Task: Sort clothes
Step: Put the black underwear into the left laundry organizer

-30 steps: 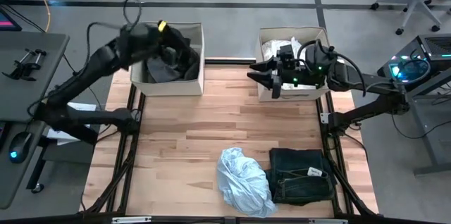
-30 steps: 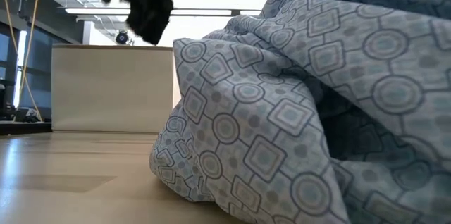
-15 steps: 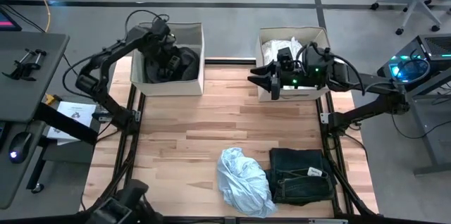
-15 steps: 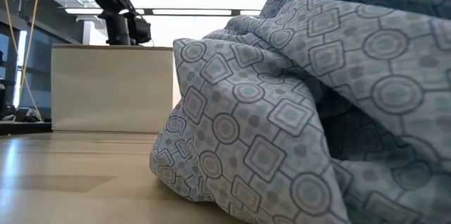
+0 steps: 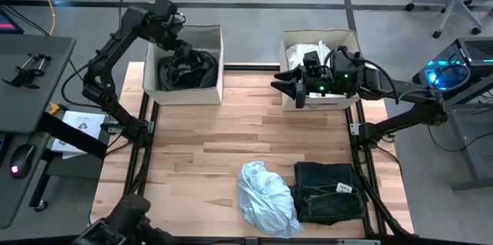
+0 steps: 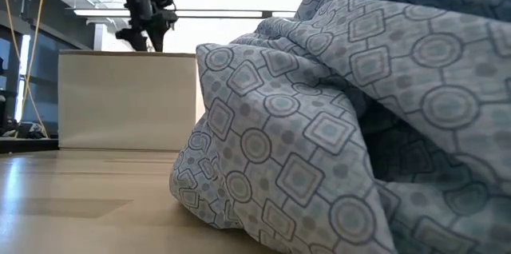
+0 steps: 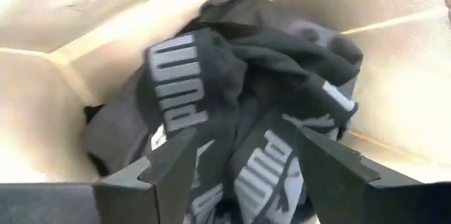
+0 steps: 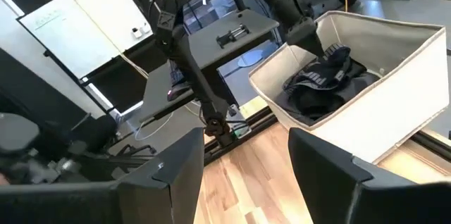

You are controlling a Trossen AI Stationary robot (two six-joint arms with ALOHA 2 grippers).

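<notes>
My left gripper [image 5: 177, 46] hangs open and empty above the left beige bin [image 5: 185, 95]. A heap of dark clothes [image 5: 186, 69] with white lettering [image 7: 211, 104] lies in that bin, below the open fingers [image 7: 243, 146]. My right gripper [image 5: 282, 83] is open and empty, level, just in front of the right beige bin [image 5: 327, 103], which holds white clothes [image 5: 308, 49]. A pale blue patterned garment [image 5: 266, 199] and a dark denim garment [image 5: 330, 191] lie on the table near its front edge. The patterned garment fills the middle and right of the low view [image 6: 335, 126].
The two bins stand at the table's far edge with bare wood [image 5: 246, 133] between them and the two garments at the front. A side desk [image 5: 31, 68] stands left of the table, and equipment with lights [image 5: 447, 72] to its right.
My left gripper held a dark garment hanging above the left bin, went down into the bin, let the garment go and has risen again, empty. The garment now lies on the dark heap in the bin.
</notes>
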